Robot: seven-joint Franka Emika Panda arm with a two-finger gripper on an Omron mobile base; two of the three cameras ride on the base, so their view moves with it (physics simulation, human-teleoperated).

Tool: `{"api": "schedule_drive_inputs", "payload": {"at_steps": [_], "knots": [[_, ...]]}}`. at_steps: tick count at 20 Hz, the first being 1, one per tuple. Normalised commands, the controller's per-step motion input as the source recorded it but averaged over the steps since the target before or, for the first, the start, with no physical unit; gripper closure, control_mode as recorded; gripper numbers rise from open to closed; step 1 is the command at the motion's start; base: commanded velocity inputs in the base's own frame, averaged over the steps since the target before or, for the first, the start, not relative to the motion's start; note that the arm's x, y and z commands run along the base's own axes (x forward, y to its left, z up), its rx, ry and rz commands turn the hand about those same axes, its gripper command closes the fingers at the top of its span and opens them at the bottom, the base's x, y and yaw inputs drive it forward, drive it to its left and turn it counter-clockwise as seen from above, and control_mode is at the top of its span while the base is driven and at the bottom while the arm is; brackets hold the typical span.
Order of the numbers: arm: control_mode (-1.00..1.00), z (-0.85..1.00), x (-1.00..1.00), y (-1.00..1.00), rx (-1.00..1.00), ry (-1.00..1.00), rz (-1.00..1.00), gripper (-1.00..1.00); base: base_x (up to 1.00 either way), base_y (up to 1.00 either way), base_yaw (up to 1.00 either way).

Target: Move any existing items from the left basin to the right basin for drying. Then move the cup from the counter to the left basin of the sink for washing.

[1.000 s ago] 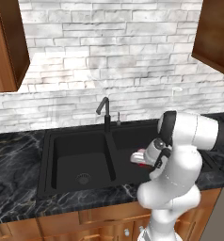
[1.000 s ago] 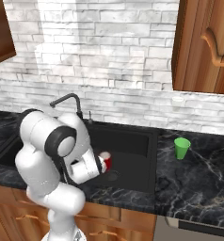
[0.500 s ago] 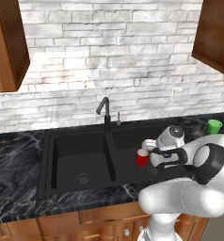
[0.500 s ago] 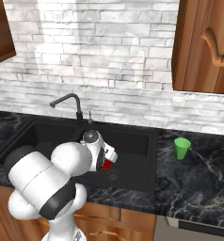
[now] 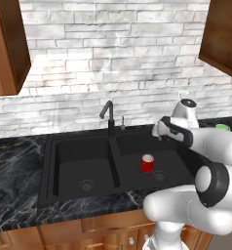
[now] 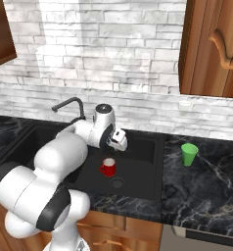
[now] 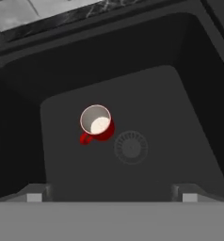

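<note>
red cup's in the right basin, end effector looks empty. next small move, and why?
Probably swing toward the green cup on the counter. The red cup stands upright in the right basin, beside its drain, and the open end effector hangs above it, holding nothing. The left basin looks bare, so that step seems done; the green cup is next.

Even, soft rendered light; dim hand view, slight blur.

Red cup [image 7: 97,123] upright beside drain [image 7: 131,147]
</note>
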Motion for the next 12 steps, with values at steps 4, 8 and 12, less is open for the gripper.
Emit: {"api": "schedule_drive_inputs", "payload": {"at_steps": [4,8,12], "knots": [[-1.0,0.46,-0.02,-0.02,-0.01,0.25,-0.04,-1.0,0.0,0.0,0.0],[-1.0,0.43,-0.18,-0.12,0.0,0.2,-0.03,-1.0,0.0,0.0,0.0],[-1.0,0.42,-0.29,-0.24,0.0,0.13,0.0,-1.0,0.0,0.0,0.0]]}}
